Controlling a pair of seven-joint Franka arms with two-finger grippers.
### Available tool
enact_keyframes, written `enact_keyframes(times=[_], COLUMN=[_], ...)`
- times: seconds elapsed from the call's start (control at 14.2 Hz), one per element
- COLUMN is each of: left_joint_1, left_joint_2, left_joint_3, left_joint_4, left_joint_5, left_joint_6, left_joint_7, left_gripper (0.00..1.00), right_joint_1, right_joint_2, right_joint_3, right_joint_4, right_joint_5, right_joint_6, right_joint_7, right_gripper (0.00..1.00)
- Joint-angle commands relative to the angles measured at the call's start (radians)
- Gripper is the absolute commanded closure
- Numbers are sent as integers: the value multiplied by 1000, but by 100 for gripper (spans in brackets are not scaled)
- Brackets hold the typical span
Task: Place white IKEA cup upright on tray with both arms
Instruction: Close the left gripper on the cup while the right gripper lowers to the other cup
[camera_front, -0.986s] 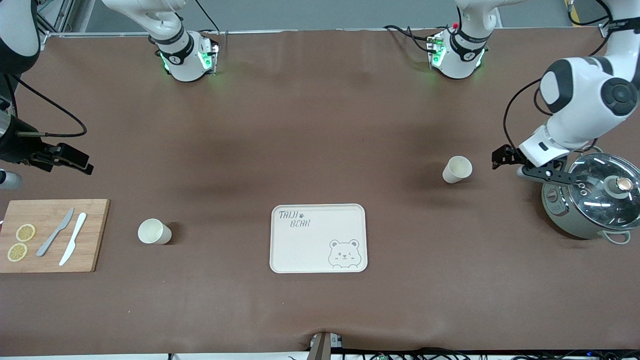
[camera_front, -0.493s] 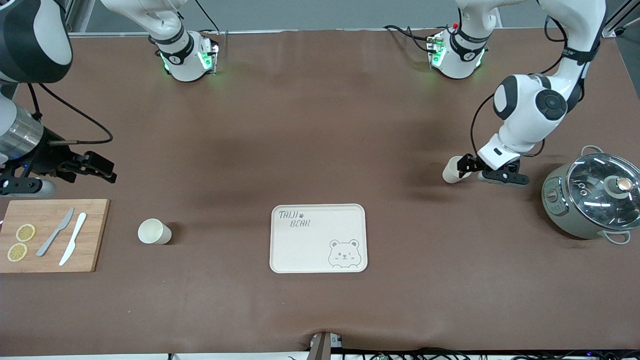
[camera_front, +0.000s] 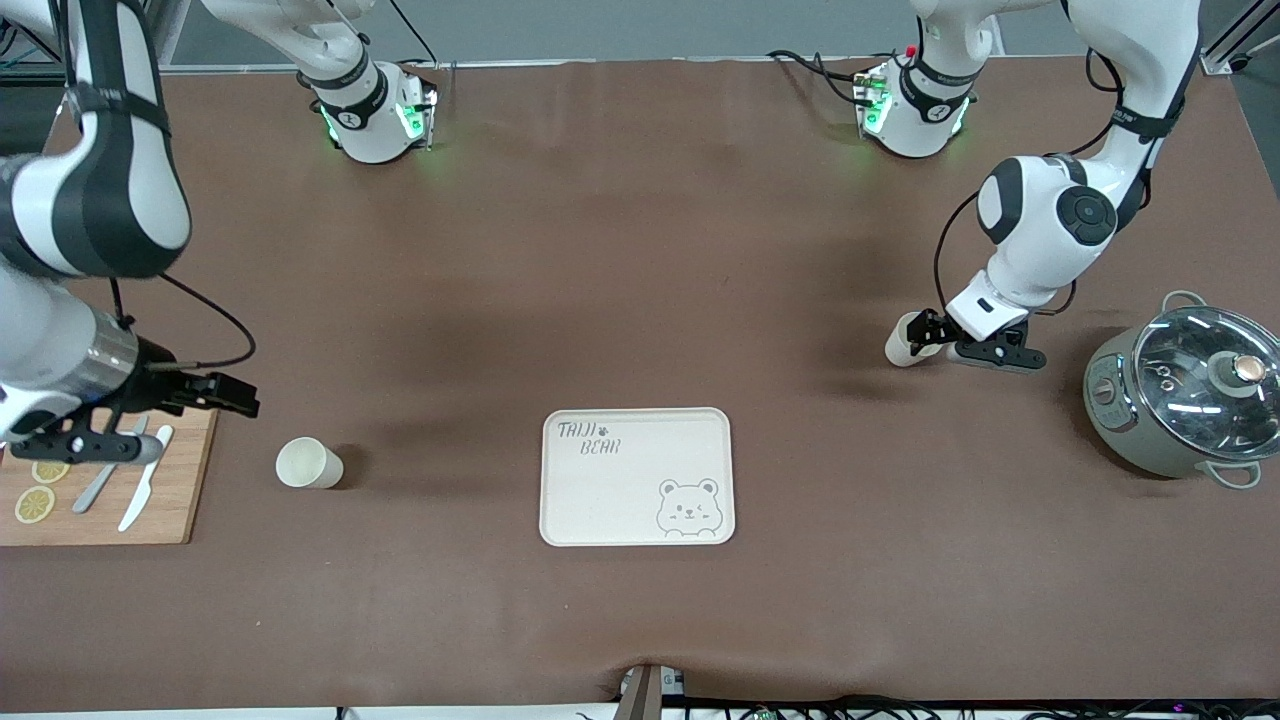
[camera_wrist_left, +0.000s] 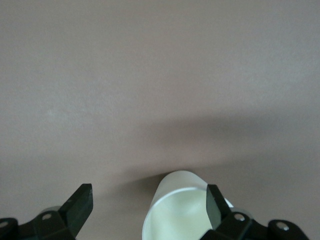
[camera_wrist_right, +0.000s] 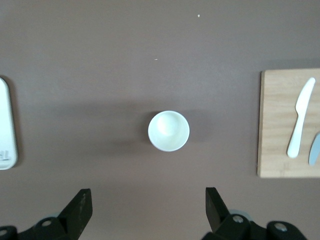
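Note:
A cream tray (camera_front: 638, 477) with a bear face lies at the table's middle, near the front camera. One white cup (camera_front: 308, 464) stands upright toward the right arm's end, beside the cutting board. It also shows from above in the right wrist view (camera_wrist_right: 168, 130). My right gripper (camera_front: 232, 402) is open and empty, over the board's edge next to that cup; it also shows in the right wrist view (camera_wrist_right: 147, 197). A second white cup (camera_front: 901, 343) stands toward the left arm's end. My left gripper (camera_front: 928, 334) is open at this cup (camera_wrist_left: 177, 207), one finger (camera_wrist_left: 215, 202) over its rim.
A wooden cutting board (camera_front: 170, 505) with lemon slices (camera_front: 33, 503), a grey knife and a white knife (camera_front: 145, 490) lies at the right arm's end. A grey pot with a glass lid (camera_front: 1185, 392) stands at the left arm's end, beside my left gripper.
My left gripper has moved from beside the pot to the cup near it. My right arm has swung in from the table's end, toward the other cup.

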Motion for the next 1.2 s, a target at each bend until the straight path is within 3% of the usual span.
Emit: enact_keyframes(times=[0.0, 0.21, 0.77, 1.13], left_joint_1=[5, 8, 16, 16], left_joint_2=[-40, -30, -63, 22], left_joint_3=[-3, -3, -3, -3], left_joint_4=[-55, -65, -110, -66], left_joint_5=[-5, -5, -5, -4], left_joint_6=[27, 60, 58, 57], left_joint_7=[-2, -2, 10, 33], left_gripper=[0, 0, 0, 0], right_joint_1=[-61, -111, -109, -108], right_joint_2=[68, 142, 282, 306], right_joint_3=[8, 10, 10, 10], right_joint_4=[42, 40, 43, 42], right_joint_5=[0, 14, 13, 13], right_joint_6=[62, 110, 259, 261], right_joint_7=[-97, -188, -192, -198], right_gripper=[0, 0, 0, 0])
